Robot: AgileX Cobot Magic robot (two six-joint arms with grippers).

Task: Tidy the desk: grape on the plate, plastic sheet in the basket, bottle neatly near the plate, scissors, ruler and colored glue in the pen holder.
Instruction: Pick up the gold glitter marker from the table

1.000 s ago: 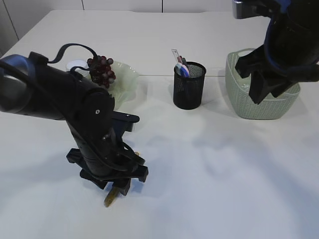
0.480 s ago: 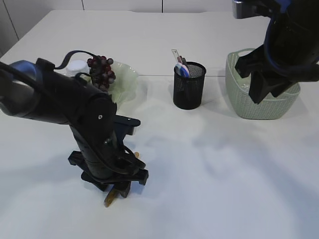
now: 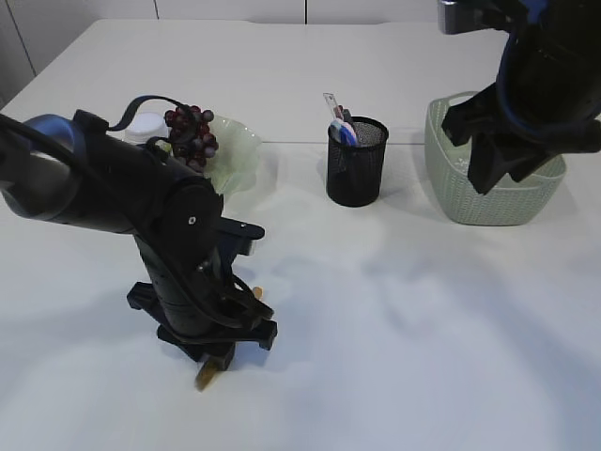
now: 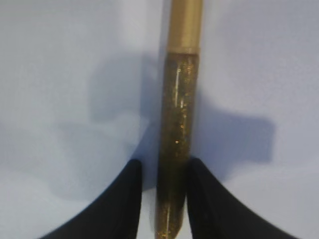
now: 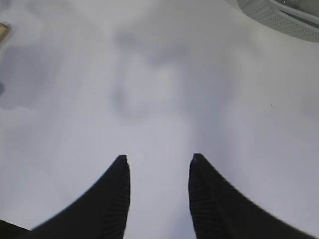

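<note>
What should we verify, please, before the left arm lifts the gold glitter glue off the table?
1. Glue tube centred between the left tool fingers: ok.
2. Fingers firmly clamped on the tube: cannot tell; they sit right at its sides.
3. Tube lying flat on the table: ok.
4. Pen holder upright with room inside: ok; scissors and ruler occupy one side.
5. Right tool clear of the path: ok; empty, up by the basket.
6. Grapes and plate away from the lift: ok.
</note>
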